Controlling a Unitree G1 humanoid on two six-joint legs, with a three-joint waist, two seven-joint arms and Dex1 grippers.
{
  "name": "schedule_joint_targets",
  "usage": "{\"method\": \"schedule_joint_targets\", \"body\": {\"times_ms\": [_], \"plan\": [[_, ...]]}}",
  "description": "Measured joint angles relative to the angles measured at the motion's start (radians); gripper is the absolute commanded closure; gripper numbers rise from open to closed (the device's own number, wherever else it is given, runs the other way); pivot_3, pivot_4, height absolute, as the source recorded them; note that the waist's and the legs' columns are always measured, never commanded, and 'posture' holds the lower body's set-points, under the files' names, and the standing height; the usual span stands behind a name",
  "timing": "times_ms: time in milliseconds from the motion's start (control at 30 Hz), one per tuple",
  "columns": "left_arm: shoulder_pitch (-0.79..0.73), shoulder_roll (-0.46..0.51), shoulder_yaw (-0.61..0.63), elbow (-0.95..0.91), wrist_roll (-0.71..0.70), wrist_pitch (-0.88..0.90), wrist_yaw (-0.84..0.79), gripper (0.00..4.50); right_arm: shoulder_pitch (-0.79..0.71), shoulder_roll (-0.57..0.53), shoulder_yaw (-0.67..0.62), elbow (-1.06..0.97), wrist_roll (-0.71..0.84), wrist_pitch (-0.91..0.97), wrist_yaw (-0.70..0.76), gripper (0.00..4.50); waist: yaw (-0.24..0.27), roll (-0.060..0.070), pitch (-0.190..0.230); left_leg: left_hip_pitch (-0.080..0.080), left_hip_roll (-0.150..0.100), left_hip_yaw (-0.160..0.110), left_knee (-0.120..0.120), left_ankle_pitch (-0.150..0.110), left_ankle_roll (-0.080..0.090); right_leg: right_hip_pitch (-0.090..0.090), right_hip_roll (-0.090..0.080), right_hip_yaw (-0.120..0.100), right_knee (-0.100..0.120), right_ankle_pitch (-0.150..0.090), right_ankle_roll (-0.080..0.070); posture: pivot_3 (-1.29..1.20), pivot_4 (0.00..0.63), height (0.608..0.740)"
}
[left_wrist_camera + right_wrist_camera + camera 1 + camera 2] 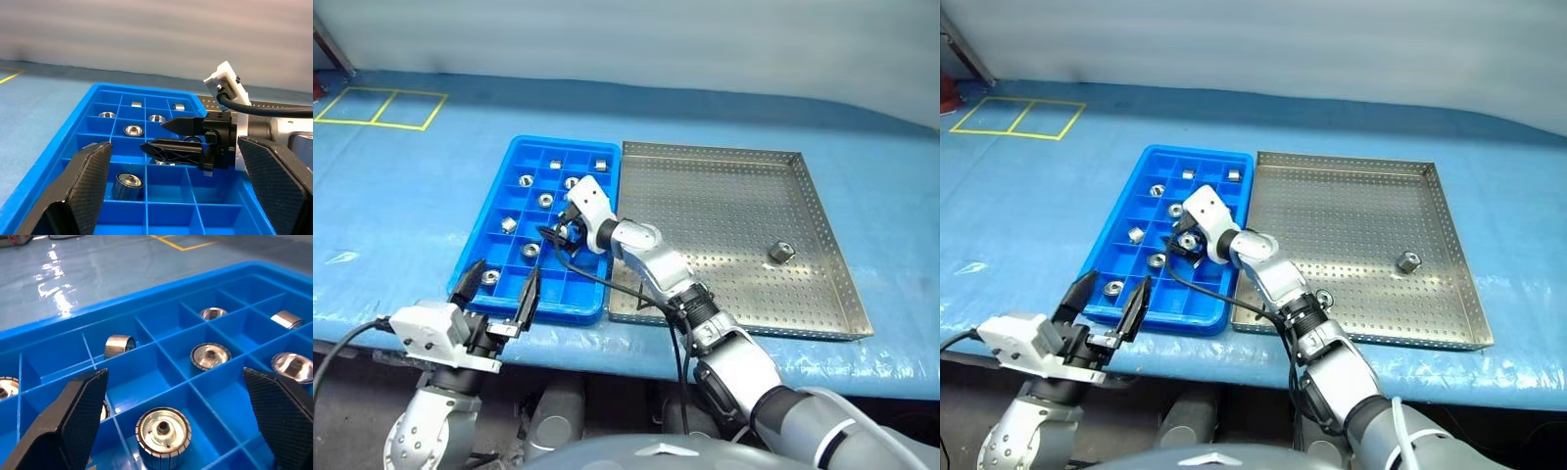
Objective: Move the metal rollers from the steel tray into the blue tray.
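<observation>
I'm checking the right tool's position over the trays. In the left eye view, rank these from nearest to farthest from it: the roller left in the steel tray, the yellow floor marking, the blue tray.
1. The blue tray: directly under the right tool, which hangs open over its compartments.
2. The roller: off to the right, on the steel tray.
3. The yellow floor marking: far back at the left.

Blue-covered table (421,211) bearing two trays

The blue tray (481,239) and the steel tray (822,220) lie side by side on it, long edges touching, blue to the left. Yellow tape squares (380,106) mark its far left corner.
</observation>
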Motion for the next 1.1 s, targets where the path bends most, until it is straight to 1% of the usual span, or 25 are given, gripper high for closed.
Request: {"method": "schedule_joint_targets", "body": {"times_ms": [133, 267, 400, 600, 800, 1000, 1100], "plan": [[-0.086, 0.037, 0.025, 0.025, -0.034, 0.039, -0.011, 0.0, 0.045, -0.058, -0.056, -0.197, 0.021, 0.105, -0.021, 0.05, -0.017, 0.0, 0.0, 0.001, 0.0, 0.0, 0.001, 0.0, 0.0, 0.002, 0.0, 0.0, 0.0, 0.0, 0.0, 0.13, 0.15, 0.74], [-0.159, 0.068, 0.027, 0.052, -0.065, 0.077, -0.034, 0.0, 0.115, -0.144, -0.087, -0.372, 0.024, 0.247, -0.04, 0.05, -0.048, 0.0, -0.001, 0.001, 0.0, 0.0, 0.001, 0.0, 0.0, 0.002, 0.0, 0.0, 0.0, 0.0, 0.0, 0.06, 0.15, 0.74], [-0.2, 0.102, 0.002, 0.07, -0.09, 0.114, -0.066, 0.0, 0.191, -0.23, -0.099, -0.52, 0.022, 0.388, -0.051, 0.05, -0.089, 0.0, -0.001, 0.002, 0.0, 0.0, 0.001, 0.0, 0.0, 0.002, 0.0, 0.0, 0.001, 0.0, 0.0, 0.01, 0.15, 0.74], [-0.264, 0.141, -0.028, 0.122, -0.107, 0.163, -0.114, 0.0, 0.287, -0.312, -0.134, -0.752, 0.048, 0.647, -0.076, 0.05, -0.131, 0.001, -0.001, 0.003, 0.0, 0.0, 0.002, 0.0, 0.0, 0.003, 0.0, 0.001, 0.002, 0.0, 0.0, -0.06, 0.15, 0.74], [-0.3, 0.145, -0.042, 0.14, -0.125, 0.179, -0.14, 0.0, 0.353, -0.378, -0.145, -0.903, 0.079, 0.85, -0.091, 0.05, -0.164, 0.001, -0.001, 0.003, 0.0, 0.0, 0.003, 0.0, 0.0, 0.004, 0.0, 0.002, 0.002, 0.001, 0.001, -0.09, 0.15, 0.74], [-0.302, 0.148, -0.051, 0.145, -0.129, 0.189, -0.152, 0.0, 0.414, -0.412, -0.146, -0.993, 0.138, 1.01, -0.088, 0.05, -0.176, 0.001, -0.001, 0.004, 0.0, 0.0, 0.003, 0.0, 0.0, 0.005, 0.0, 0.002, 0.002, 0.001, 0.001, -0.09, 0.15, 0.74], [-0.301, 0.151, -0.051, 0.145, -0.129, 0.189, -0.152, 0.0, 0.434, -0.424, -0.138, -1.023, 0.175, 1.059, -0.081, 0.05, -0.176, 0.0, -0.001, 0.004, 0.0, 0.0, 0.003, 0.0, 0.0, 0.005, 0.0, 0.002, 0.002, 0.0, 0.001, -0.08, 0.15, 0.74]]}}
